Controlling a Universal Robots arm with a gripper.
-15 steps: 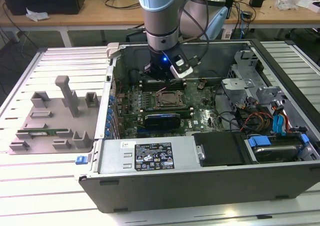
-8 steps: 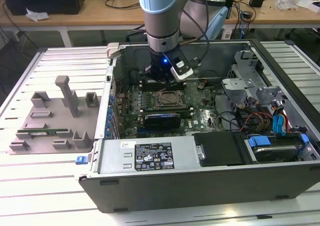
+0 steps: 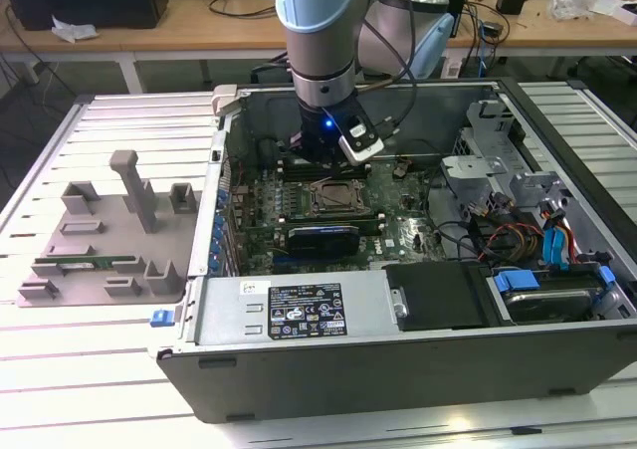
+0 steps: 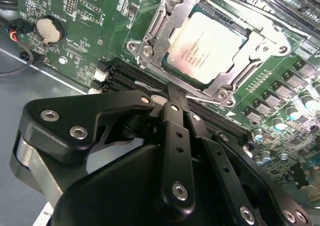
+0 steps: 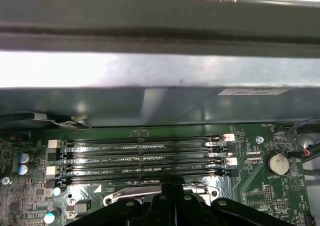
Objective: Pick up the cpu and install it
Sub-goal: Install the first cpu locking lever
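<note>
With the computer case lying open on the slatted table, the arm reaches down into it from above; the gripper hangs over the green motherboard, just behind the socket as the exterior view shows it; in the second wrist view the gripper shows its black linkage bars drawn together into one narrow tip, nothing held between them, that tip lying at the edge of the socket frame; the cpu, silvery-grey top uppermost, sits flat inside the frame and apart from the fingers; the metal frame surrounds it on all sides, with screws at the corners; a round coin cell lies on the board well apart from the socket; in the first wrist view the gripper points toward four parallel memory slots, beyond which rises the grey wall of the case; the coin cell lies to one side of the slots; on the exterior view's left a grey moulded fixture rests on the table beside the case; along the near edge of the case lies a grey, labelled power supply.
</note>
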